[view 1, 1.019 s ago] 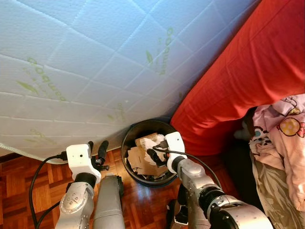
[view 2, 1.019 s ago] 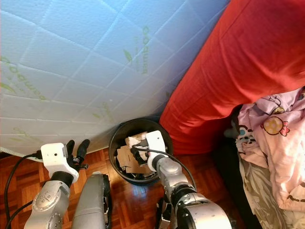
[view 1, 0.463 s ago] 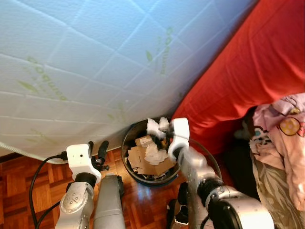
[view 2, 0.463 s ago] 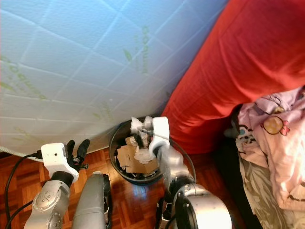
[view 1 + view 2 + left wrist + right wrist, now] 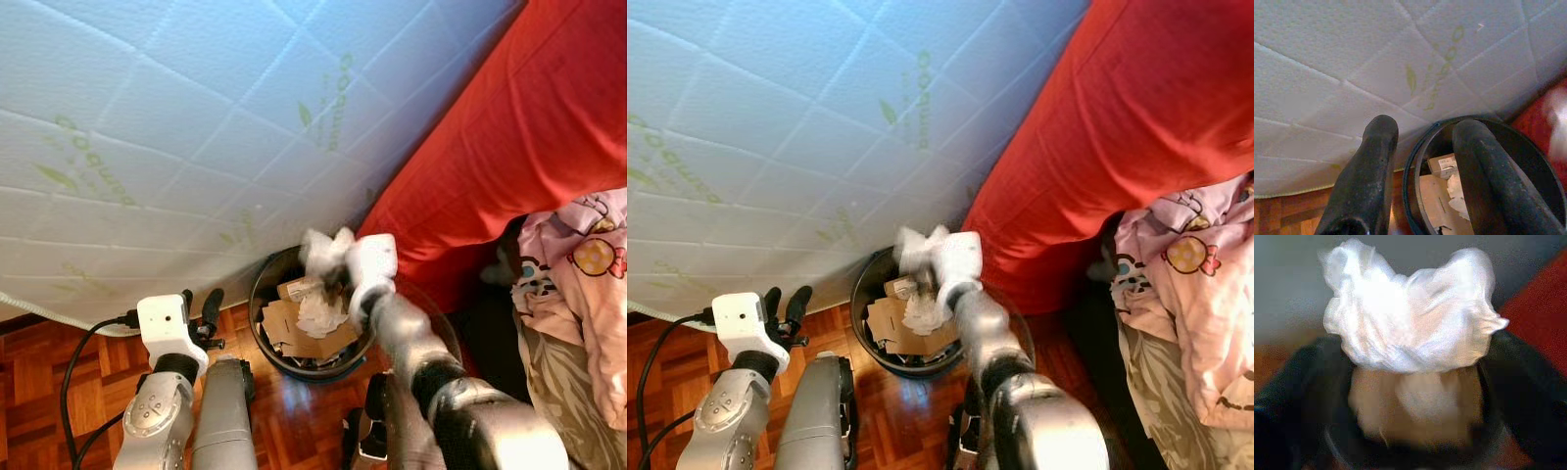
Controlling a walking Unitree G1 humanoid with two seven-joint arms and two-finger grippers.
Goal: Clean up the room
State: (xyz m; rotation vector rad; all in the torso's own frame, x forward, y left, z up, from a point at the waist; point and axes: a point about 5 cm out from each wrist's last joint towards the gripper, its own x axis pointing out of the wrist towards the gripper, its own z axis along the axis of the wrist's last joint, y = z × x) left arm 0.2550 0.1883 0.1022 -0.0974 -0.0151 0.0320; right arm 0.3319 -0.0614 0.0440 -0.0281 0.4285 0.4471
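Observation:
A round black waste bin [image 5: 259,299] stands on the parquet floor against a leaning white mattress. It holds cardboard scraps [image 5: 294,338] and crumpled white paper [image 5: 318,315]. My right gripper [image 5: 335,262] hovers over the bin's far rim, shut on a crumpled white wad [image 5: 320,249]. In the right wrist view the white wad [image 5: 1405,323] bulges between the fingers, with the bin [image 5: 1298,382] blurred beneath it. My left gripper [image 5: 199,304] is open, with nothing held, just left of the bin. The left wrist view looks past that gripper [image 5: 1422,132] to the bin's rim [image 5: 1413,164].
The quilted white mattress [image 5: 196,127] fills the back. A red covered cushion [image 5: 509,147] leans at the right, and pink printed cloth [image 5: 583,284] lies beside it. A black cable [image 5: 73,362] runs along my left arm. Parquet floor [image 5: 39,392] shows at the lower left.
My right gripper has risen from inside the bin to above its far rim, bringing the white wad up with it. The left arm has stayed put.

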